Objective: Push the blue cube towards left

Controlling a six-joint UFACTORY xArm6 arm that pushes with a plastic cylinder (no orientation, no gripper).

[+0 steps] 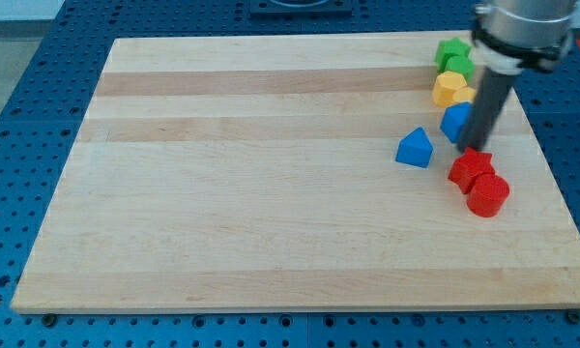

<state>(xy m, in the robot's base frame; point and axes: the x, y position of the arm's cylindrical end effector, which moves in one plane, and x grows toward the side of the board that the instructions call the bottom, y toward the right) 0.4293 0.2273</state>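
Observation:
The blue cube point(454, 121) sits near the view's right on the wooden board point(271, 213), partly hidden by my rod. My tip point(472, 149) rests against the cube's lower right side, just above a red star-shaped block point(469, 167). A blue triangular block point(415, 148) lies to the lower left of the cube, apart from it.
A red cylinder point(488, 195) touches the red star's lower right. Above the cube stand two yellow blocks point(449, 89), partly hidden by the rod, and two green blocks point(453, 55) at the view's top right. The board's right edge is close by.

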